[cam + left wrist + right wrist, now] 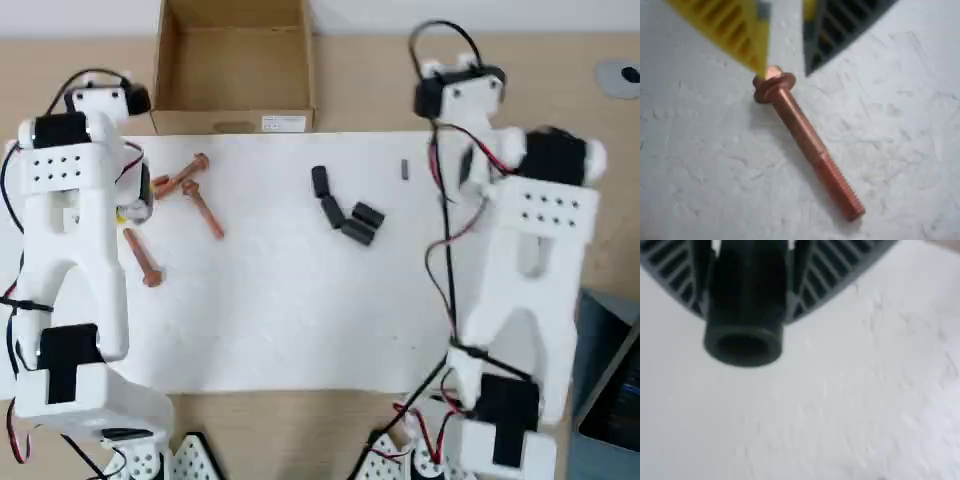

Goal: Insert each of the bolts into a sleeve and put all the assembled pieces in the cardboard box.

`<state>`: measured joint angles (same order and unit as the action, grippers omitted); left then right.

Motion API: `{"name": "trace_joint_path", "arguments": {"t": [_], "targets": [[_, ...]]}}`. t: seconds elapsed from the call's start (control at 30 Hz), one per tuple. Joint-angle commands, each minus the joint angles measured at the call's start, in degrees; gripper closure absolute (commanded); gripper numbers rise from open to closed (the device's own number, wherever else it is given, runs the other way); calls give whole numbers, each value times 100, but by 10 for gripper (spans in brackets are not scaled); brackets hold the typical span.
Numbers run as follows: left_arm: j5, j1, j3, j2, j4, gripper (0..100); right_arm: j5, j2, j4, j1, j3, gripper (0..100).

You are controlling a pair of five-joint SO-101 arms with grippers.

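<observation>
1. The bolt (810,142) under my left wrist lies flat on the white mat (900,100). Its flanged head is at the tip of my yellow finger (735,30), and its threaded end points away from both fingers.
2. My left gripper (785,67) is spread. The yellow finger and the dark finger (840,25) stand apart with bare mat between them and clamp nothing. The bolt head sits just past the gap, nearer the yellow tip. I cannot tell whether that tip touches it.
3. My right wrist view shows what the high view hides. A black sleeve (742,342) is clenched in my right gripper (747,315), a ribbed finger pressing on each side. Its open end juts out beyond the fingertips, over the mat.
4. The high view adds the wider layout.
   - The other bolts (205,210) are scattered on the mat's left part, beside my left arm (70,230).
   - Four loose sleeves (332,211) are clustered near the mat's middle, well apart from those bolts.
   - My right arm (530,230) is at the mat's right edge.
   - The open cardboard box (230,122) stands just beyond the mat's far edge.
</observation>
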<state>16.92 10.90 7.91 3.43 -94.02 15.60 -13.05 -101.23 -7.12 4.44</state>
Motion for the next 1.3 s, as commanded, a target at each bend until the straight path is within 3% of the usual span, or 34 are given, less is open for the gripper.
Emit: {"name": "trace_joint_path", "arguments": {"t": [0.0,0.13,0.47,0.7,0.97,1.27], "targets": [[185,-220,721,154,-62,882,-44,-558,-35,-338,-444,988],[88,-475,1292,752,-167,882,-53,-919,97,-523,-875,988],[-1732,-897,3279,2615,-642,882,-79,-1481,571,-585,-2018,988],[-2567,-888,3675,3081,-642,879,-88,-1543,800,-585,-2343,988],[-2910,-888,3886,3916,-624,878,-88,-1516,818,-576,-2360,988],[-2919,-888,5037,4593,-624,878,-88,-1516,818,-567,-2360,988]]}}
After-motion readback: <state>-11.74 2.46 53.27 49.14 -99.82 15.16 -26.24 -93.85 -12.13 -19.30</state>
